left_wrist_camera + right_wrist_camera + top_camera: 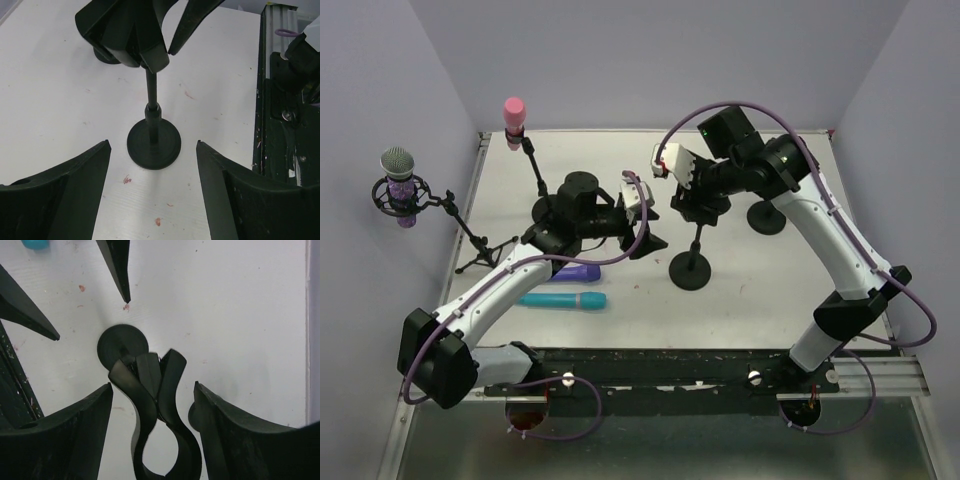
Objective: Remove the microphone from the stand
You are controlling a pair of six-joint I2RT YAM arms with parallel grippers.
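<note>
Black stand clip [170, 375] within right pincer [153, 386]

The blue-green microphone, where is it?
In the top view, the teal microphone lies flat on the table, left of center, just nearer the arm bases than the purple microphone, left of the round-base stand.

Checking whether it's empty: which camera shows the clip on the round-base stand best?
Right wrist: the clip sits close, central, its loop empty. Left wrist catches it side-on, cropped at the top. Top external mostly hides it under the right arm.
</note>
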